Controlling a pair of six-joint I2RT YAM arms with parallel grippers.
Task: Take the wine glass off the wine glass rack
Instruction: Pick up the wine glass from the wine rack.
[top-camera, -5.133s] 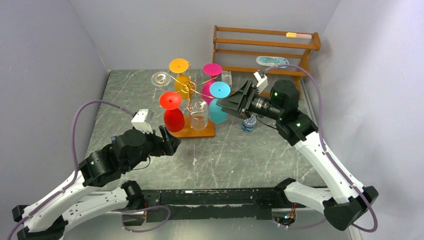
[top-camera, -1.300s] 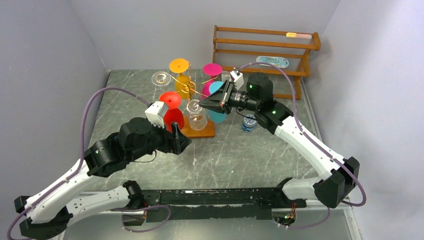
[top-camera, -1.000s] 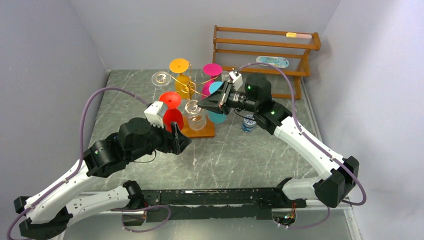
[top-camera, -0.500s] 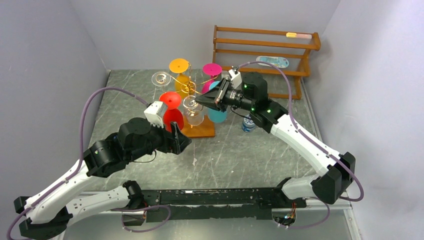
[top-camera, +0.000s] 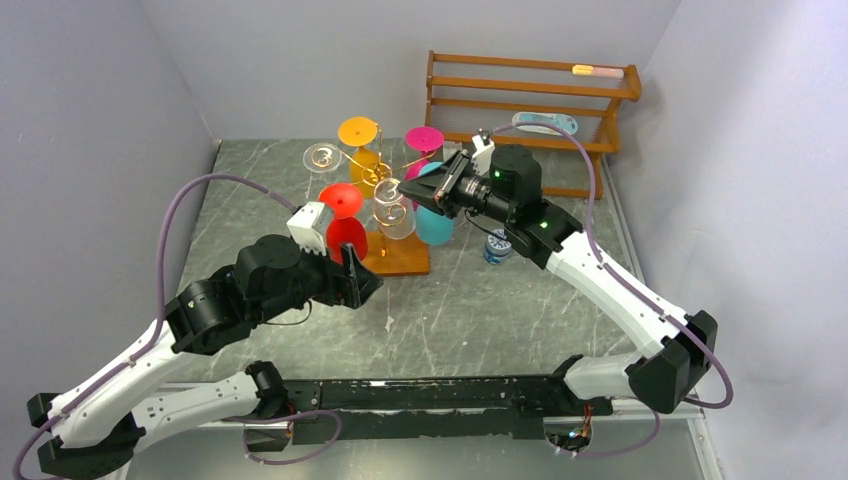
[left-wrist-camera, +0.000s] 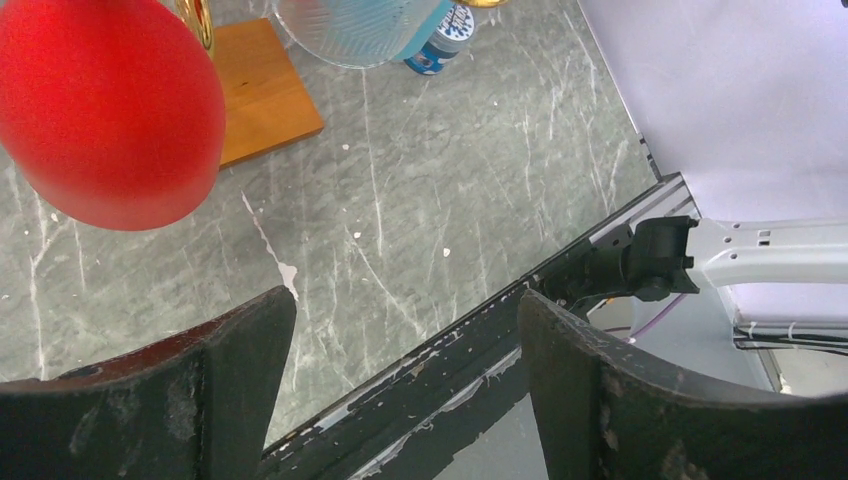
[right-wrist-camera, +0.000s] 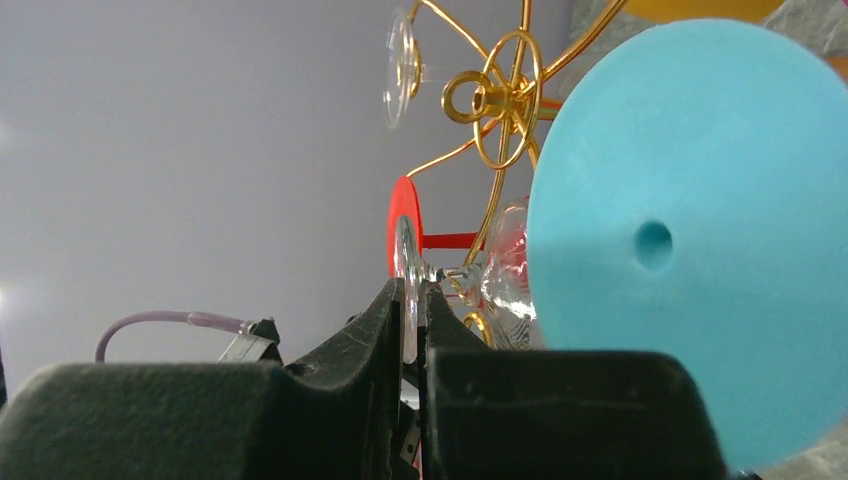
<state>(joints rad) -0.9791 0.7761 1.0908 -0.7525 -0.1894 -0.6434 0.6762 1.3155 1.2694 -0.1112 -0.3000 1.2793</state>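
Plainly, the right pincer is closed to a narrow slit on the thin round foot of the clear, see-through wine glass. The disc stands edge-on between its black fingers. That glass hangs bowl-down and tilted at the near side of the wine glass rack, a thin gold wire stand with curled arms on an orange-brown wooden base. It sits between an opaque red wine glass and a turquoise wine glass. Whether its stem has cleared the wire curl cannot be told from these views.

The glass looks light, stiff and smooth, and probably brittle. The foot is slippery and offers only a thin rim, so a pinch there could let the bowl swing. The stem just under the foot seems the steadier place to take hold. The neighbouring glasses are close enough to be knocked, so I would draw it out along the wire arm without twisting.

The left pincer stands wide with nothing between its fingers, high over the grey marbled table just beside the red glass.

A small bottle with a blue and white label stands on the table to the right of the rack. Its writing is too small to read, and no other lettering shows.
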